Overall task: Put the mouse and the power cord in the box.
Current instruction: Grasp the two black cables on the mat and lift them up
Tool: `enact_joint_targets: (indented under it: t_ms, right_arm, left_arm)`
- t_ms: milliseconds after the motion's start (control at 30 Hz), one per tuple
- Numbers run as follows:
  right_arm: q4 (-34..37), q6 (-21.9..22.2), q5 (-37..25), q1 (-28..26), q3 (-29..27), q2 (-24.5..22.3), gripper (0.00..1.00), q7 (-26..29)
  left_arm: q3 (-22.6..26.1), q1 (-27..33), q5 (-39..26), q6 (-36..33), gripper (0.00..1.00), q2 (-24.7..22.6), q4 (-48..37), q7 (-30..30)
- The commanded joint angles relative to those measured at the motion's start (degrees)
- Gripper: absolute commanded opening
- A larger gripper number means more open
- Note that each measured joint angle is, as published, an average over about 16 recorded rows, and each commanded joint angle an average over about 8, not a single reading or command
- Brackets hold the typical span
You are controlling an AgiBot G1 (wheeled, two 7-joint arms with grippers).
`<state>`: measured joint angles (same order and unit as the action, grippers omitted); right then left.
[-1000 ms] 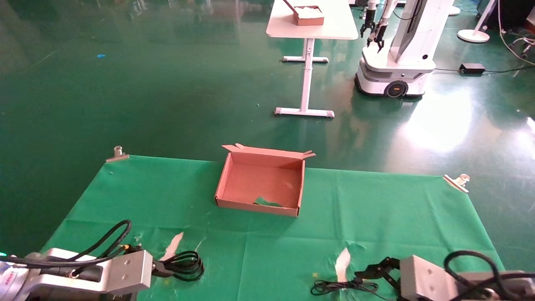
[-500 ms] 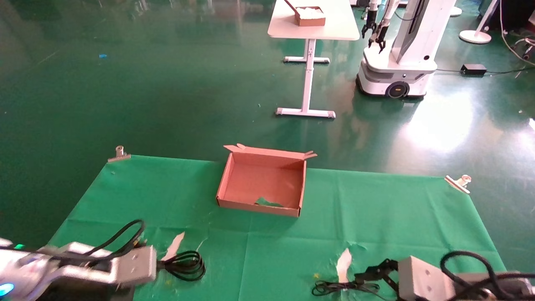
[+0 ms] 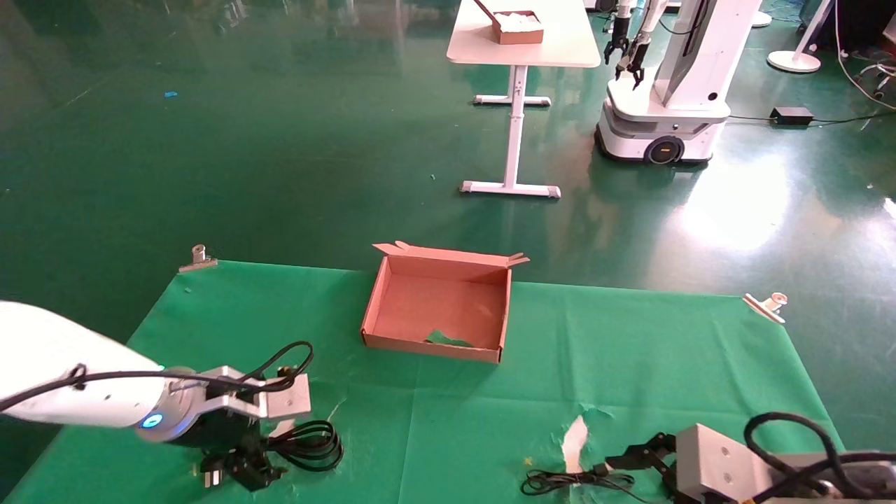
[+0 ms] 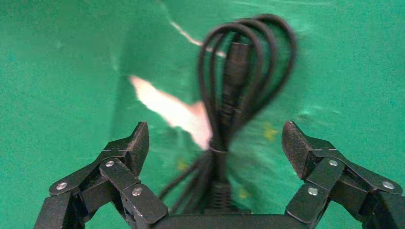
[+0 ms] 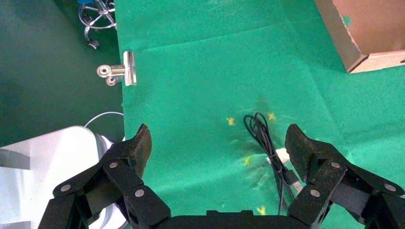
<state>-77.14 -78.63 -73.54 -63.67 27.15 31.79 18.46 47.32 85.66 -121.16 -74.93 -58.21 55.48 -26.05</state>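
Note:
The power cord (image 3: 311,444) lies in a looped black bundle on the green cloth at the near left. My left gripper (image 3: 245,469) points down over it, open. In the left wrist view the fingers (image 4: 136,143) straddle the power cord (image 4: 239,71) at its tied waist without touching it. The box (image 3: 430,348) stands open at the table's middle. My right gripper (image 3: 633,458) is open at the near right, well above and to the right of the mouse's thin coiled cable (image 3: 570,480). In the right wrist view that cable (image 5: 267,138) appears just inside one finger of the right gripper (image 5: 218,131). The mouse itself is hidden.
Metal clips (image 3: 198,257) (image 3: 766,304) pin the cloth's far corners. The cloth is torn white (image 3: 574,437) near the front. A green scrap (image 3: 448,339) lies in the box. On the floor beyond stand a white table (image 3: 521,52) and another robot (image 3: 665,105).
My left arm has swung forward and turned its gripper down over the power cord's bundle. The right arm has barely moved. The cord and the box lie as before.

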Motion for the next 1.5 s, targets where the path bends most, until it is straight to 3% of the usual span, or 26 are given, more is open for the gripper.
enact_joint_targets:
  t_ms: [33,600,767,1133,1500]
  right_arm:
    - [-0.07,0.0,0.15,0.12,-0.12,-0.29,1.0,-0.02]
    - [-0.14,0.47,-6.58,-1.85,2.03,-0.14,1.0,3.63]
    - [0.03,1.68,-12.0,-3.32,3.38,0.86,1.0,3.92]
    - [2.67,4.49,-31.33,-9.57,11.21,14.13,1.0,7.9]
    - [9.77,8.12,-39.57,-10.59,14.77,21.45,1.0,8.64]
  left_arm:
    - [0.54,0.8,-1.35,0.94,1.0,-1.39,-2.09,0.61]
    - [2.47,2.0,-5.57,2.22,1.0,-4.2,-5.97,0.52]
    - [2.69,2.17,-6.08,2.24,1.0,-4.6,-6.19,0.16]
    - [2.69,2.19,-6.08,2.24,1.0,-4.63,-6.24,0.17]
    - [2.69,2.19,-6.08,2.25,1.0,-4.63,-6.26,0.18]
